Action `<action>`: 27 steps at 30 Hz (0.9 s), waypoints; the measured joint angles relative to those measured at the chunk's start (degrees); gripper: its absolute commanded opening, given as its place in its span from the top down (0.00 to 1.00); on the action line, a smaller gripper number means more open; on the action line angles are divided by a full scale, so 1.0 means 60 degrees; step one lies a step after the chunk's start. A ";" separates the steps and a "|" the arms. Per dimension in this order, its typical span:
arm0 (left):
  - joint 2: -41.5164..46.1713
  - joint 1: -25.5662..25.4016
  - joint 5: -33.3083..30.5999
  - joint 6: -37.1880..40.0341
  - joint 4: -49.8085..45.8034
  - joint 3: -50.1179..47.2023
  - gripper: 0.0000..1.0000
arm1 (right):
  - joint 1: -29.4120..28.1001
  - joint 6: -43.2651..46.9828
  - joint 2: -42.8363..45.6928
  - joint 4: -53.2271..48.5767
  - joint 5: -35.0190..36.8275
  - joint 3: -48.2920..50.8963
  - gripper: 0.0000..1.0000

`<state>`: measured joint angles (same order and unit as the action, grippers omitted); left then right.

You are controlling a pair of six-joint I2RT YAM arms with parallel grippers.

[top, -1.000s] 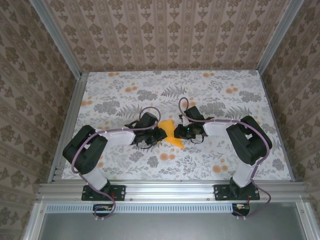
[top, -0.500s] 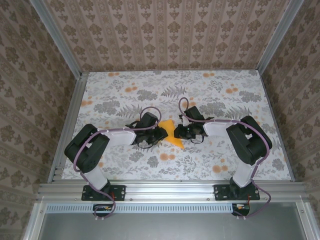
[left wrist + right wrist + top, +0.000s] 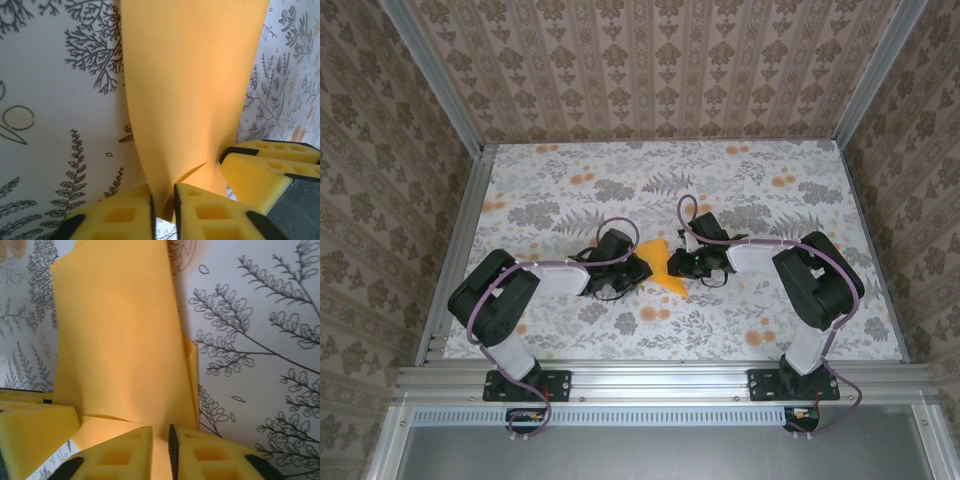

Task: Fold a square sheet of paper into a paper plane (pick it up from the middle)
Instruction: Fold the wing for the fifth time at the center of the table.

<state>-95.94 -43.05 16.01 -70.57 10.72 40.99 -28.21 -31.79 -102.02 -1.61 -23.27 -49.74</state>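
Note:
The square sheet of paper (image 3: 668,283) is bright orange-yellow and folded into layers. It lies at the table's middle between the two grippers. My left gripper (image 3: 642,268) meets it from the left. In the left wrist view the paper (image 3: 190,75) rises in a ridge, and the left gripper (image 3: 163,202) is shut on that ridge's near end. My right gripper (image 3: 677,264) meets it from the right. In the right wrist view the paper (image 3: 115,340) shows stacked folded edges, and the right gripper (image 3: 160,442) is slightly open over its near edge. Each wrist view shows the other gripper's yellow fingers (image 3: 255,175) (image 3: 35,425) against the paper.
The floral tablecloth (image 3: 770,200) covers the table, with patterned walls and aluminium rails (image 3: 460,250) on three sides. Both arms are bent inward, elbows near the front corners. Purple cables (image 3: 620,220) loop over the wrists.
My left gripper's jaws have narrowed onto the paper ridge and its wrist has shifted slightly. The right arm and the paper stay about where they were.

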 measured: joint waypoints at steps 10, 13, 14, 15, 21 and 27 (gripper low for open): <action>0.0055 0.0000 -0.0127 0.0015 -0.0386 0.0131 1.00 | 0.0040 0.0255 0.0699 0.0641 -0.0117 0.0572 0.49; 0.0295 0.0000 -0.0259 0.0018 -0.0882 0.0168 1.00 | 0.0036 0.0645 0.1271 0.0900 0.0109 0.0823 0.48; 0.0415 0.0000 -0.0328 0.0025 -0.1075 0.0197 1.00 | 0.0033 0.0841 0.1468 0.1002 0.0197 0.0903 0.48; 0.0510 0.0000 -0.0379 0.0044 -0.1231 0.0226 1.00 | 0.0029 0.1009 0.1621 0.1086 0.0284 0.0969 0.48; 0.1228 0.0011 -0.0729 0.0047 -0.2182 0.0328 1.00 | -0.0251 0.2131 0.2266 0.2029 0.0605 0.1512 0.45; 0.1945 0.0153 -0.1144 0.0044 -0.2951 0.0310 1.00 | -0.1020 0.3289 0.2612 0.2838 0.0900 0.2164 0.45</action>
<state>-84.27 -42.13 9.15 -70.30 -6.98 42.85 -34.33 -12.05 -86.35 15.42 -17.87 -36.75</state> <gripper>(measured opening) 0.050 0.552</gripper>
